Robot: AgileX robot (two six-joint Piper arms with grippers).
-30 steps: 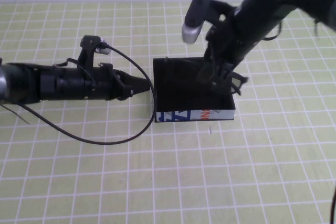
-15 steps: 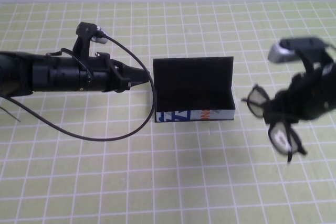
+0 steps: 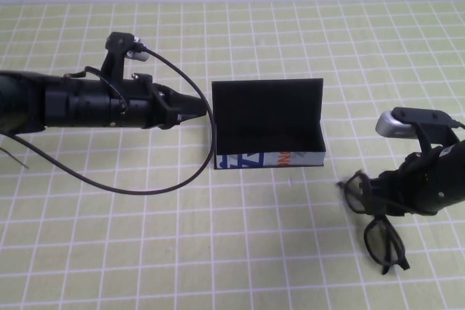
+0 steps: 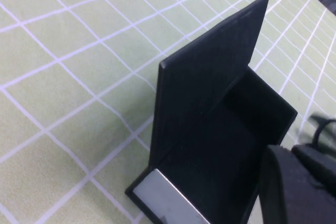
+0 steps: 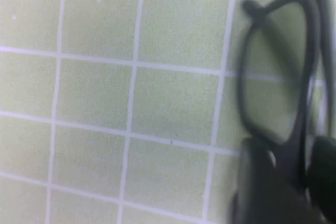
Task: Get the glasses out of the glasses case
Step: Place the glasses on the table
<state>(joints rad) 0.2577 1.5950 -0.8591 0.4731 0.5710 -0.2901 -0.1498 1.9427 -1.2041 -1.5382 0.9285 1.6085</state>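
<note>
Nearest, the glasses (image 3: 378, 226), with the right gripper (image 3: 396, 197) opening around the frame near the bridge, rest on the green grid table (image 3: 240, 252), front-right of the case and well apart from it. They look light and stiff, with smooth plastic that may slip; lenses scratch easily, so hold the frame or bridge, never a lens. Further back, the glasses case (image 3: 267, 125) stands open, lid up, inside looks empty. The left gripper (image 3: 195, 111), fingers together, sits just beside the case's left end.

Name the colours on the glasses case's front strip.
White with blue and orange marks on the glasses case; high view.
</note>
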